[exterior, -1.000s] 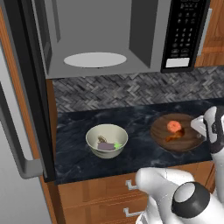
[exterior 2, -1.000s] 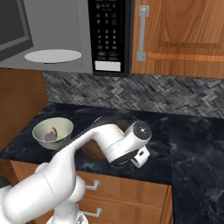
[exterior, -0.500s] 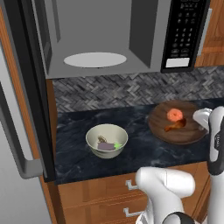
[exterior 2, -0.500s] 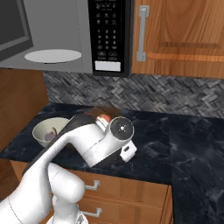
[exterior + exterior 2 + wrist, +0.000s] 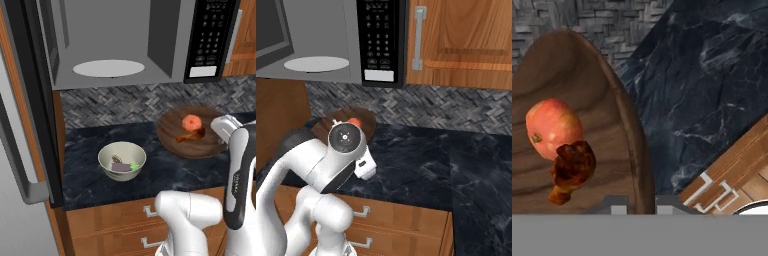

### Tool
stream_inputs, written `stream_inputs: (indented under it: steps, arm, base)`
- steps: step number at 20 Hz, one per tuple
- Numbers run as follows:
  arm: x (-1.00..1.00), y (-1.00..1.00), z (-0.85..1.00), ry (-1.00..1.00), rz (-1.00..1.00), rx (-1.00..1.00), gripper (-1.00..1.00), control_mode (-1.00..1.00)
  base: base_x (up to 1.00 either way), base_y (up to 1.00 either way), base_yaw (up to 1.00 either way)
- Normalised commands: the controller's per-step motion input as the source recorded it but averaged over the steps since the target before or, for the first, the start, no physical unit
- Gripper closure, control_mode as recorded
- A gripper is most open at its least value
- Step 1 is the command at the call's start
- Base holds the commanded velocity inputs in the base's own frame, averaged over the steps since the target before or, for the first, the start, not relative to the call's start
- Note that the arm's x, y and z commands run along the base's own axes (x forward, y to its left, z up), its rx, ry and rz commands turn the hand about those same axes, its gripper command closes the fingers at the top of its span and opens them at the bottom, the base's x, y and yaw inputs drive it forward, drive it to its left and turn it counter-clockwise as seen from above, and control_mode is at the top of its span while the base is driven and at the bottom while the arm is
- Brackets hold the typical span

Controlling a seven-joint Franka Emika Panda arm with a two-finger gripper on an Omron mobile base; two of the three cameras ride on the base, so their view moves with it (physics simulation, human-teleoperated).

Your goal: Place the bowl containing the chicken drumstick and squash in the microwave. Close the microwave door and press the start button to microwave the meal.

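Pincer (image 5: 638, 204) clamped on the near rim of the wooden bowl (image 5: 172, 131), tilted up off the worktop (image 5: 90, 170) right of the cream bowl (image 5: 121, 160). Squash (image 5: 190, 121) and drumstick (image 5: 191, 135) inside. Microwave (image 5: 165, 45) above, door (image 5: 30, 95) open at left.

Counts: 2 bowls, i.e. 1 dark wooden bowl (image 5: 192, 132) & 1 cream bowl (image 5: 122, 160). In the wooden one: 1 squash (image 5: 190, 121), 1 chicken drumstick (image 5: 191, 135). 1 microwave (image 5: 130, 40) w/ 1 white turntable plate (image 5: 108, 68), 1 keypad panel (image 5: 210, 37), 1 microwave door (image 5: 25, 110). 1 counter (image 5: 446, 165). 2 drawer handles (image 5: 148, 212).
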Motion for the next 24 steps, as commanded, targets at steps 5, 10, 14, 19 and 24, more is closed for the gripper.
stream_inputs:
  steps: [5, 10, 14, 19, 24]
  arm:
    - [-0.15, 0.40, 0.68, 0.00, -0.12, 0.20, 1.00, -1.00]
    - [-0.07, 0.45, 0.59, 0.00, -0.13, 0.18, 1.00, -1.00]
    - [-0.09, 0.50, 0.52, 0.00, -0.06, 0.14, 1.00, -1.00]
    - [-0.02, 0.37, 0.37, 0.00, 0.00, 0.16, 1.00, -1.00]
    - [0.00, 0.07, 0.52, -0.06, 0.00, 0.18, 1.00, -1.00]
  base:
    - [0.00, 0.00, 0.00]
    - [0.00, 0.00, 0.00]
    - [0.00, 0.00, 0.00]
    - [0.00, 0.00, 0.00]
    - [0.00, 0.00, 0.00]
